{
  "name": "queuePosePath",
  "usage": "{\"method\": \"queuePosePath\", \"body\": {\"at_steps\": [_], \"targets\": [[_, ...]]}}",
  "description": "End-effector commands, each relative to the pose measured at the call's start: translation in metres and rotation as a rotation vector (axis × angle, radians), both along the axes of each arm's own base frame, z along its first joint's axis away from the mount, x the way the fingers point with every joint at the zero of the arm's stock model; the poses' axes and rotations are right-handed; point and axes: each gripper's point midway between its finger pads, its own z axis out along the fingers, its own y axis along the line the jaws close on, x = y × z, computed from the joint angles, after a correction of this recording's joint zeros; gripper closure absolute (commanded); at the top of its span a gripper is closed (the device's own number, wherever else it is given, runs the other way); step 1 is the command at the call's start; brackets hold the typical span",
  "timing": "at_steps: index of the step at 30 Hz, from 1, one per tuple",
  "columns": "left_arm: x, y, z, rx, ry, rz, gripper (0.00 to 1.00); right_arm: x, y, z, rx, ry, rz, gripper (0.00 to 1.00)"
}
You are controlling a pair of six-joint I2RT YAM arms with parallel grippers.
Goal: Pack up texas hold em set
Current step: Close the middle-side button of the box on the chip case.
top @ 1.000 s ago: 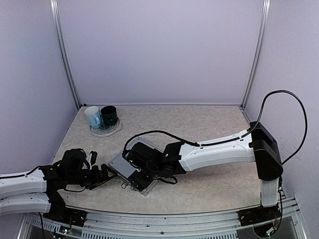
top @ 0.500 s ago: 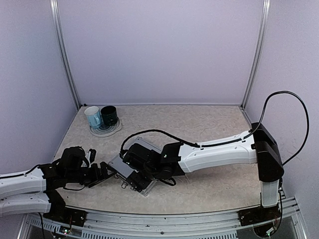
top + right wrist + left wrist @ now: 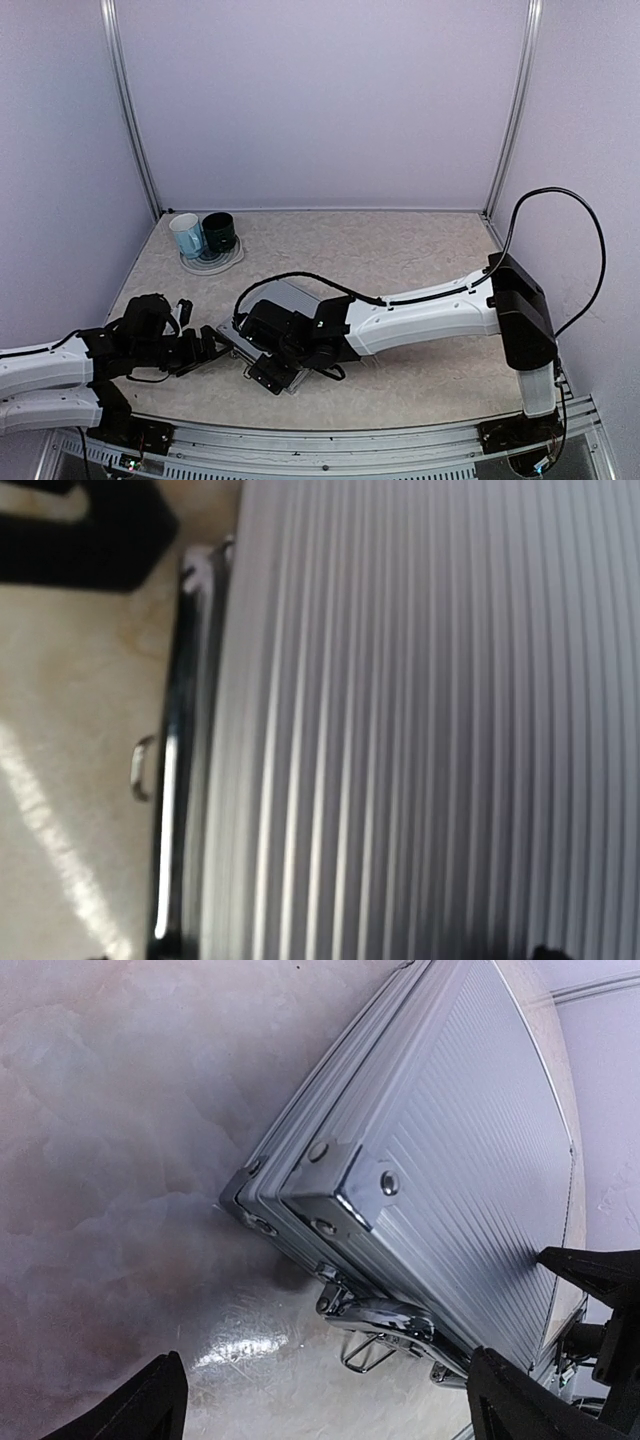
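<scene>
Case of square silver ribbed aluminium (image 3: 292, 296) lies shut on the marbled beige table (image 3: 400, 250), near-left. Left gripper (image 3: 325, 1368) gapes wide beside its corner; right gripper (image 3: 268, 372) hovers over its lid, jaws apart.

Soft, even light keeps the top view bright, with only faint shadows on the table (image 3: 420, 250). The left wrist view is sharp, with white glare beside the case (image 3: 450, 1140). The right wrist view is blurred, the case's ribs smeared.

Ribbed, brushed-looking metal case (image 3: 460, 1160) on glossy, seemingly marbled stone-look table (image 3: 120, 1110).
</scene>
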Motion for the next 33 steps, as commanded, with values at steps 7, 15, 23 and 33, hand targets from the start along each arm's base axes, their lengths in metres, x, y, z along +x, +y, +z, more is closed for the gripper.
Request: {"method": "queuePosePath", "body": {"at_steps": [7, 15, 23, 33], "targets": [[0.000, -0.007, 0.006, -0.033, -0.032, -0.048, 0.04, 0.013, -0.003, -0.017, -0.088, -0.051, -0.079, 0.14], [-0.012, -0.020, 0.008, -0.125, -0.046, -0.129, 0.07, 0.027, -0.028, -0.022, -0.114, -0.034, -0.147, 0.22], [-0.015, -0.032, 0.018, -0.220, -0.103, -0.163, 0.10, 0.032, -0.039, -0.022, -0.074, 0.003, -0.133, 0.23], [-0.021, -0.061, 0.018, -0.221, -0.114, -0.282, 0.11, 0.030, -0.042, -0.029, -0.073, 0.038, -0.099, 0.24]]}}
